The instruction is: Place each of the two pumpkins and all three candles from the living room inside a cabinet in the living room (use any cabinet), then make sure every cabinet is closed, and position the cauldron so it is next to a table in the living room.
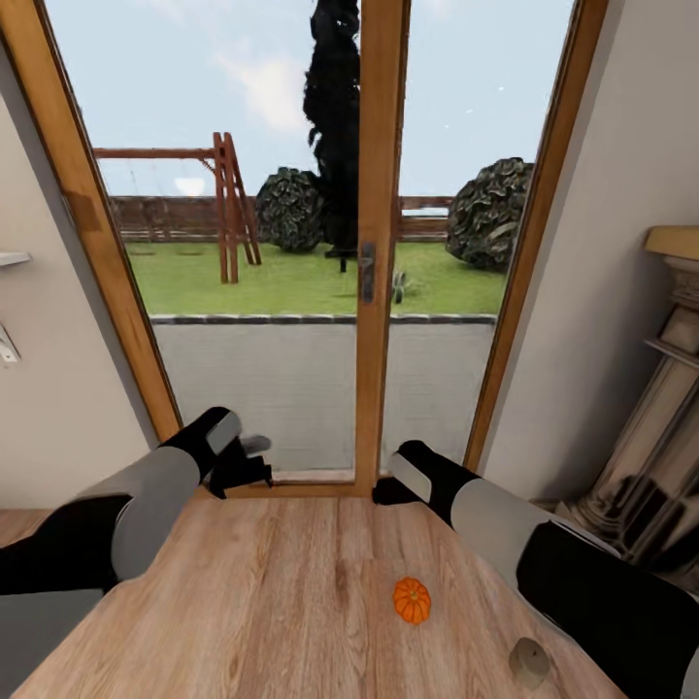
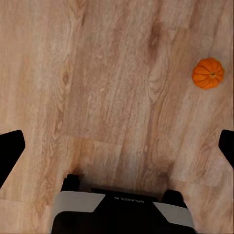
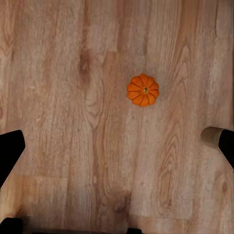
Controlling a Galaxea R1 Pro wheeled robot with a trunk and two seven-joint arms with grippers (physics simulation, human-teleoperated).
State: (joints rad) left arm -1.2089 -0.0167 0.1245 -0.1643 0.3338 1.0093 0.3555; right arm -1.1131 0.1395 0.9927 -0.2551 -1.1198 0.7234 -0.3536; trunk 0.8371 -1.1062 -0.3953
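While both arms hang raised over the wooden floor [image 1: 291,582] before the glazed door [image 1: 379,243], nothing is carried; the collecting step appears to be in hand.

Item: pumpkin [image 1: 412,599], one, orange, resting on the floorboards near the right forearm, apart from either arm.
Item: candle [image 1: 529,662], one, beige stub, nearer than the pumpkin toward the floor's right edge, upright.
Item: left gripper [image 2: 117,146], fingers spread wide, empty.
Item: right gripper [image 3: 117,146], fingers spread wide, empty, pumpkin ahead of it.
Item: fireplace column [image 1: 660,427], right wall.

Next move, judged: lower the right gripper onto the pumpkin, centre and close.
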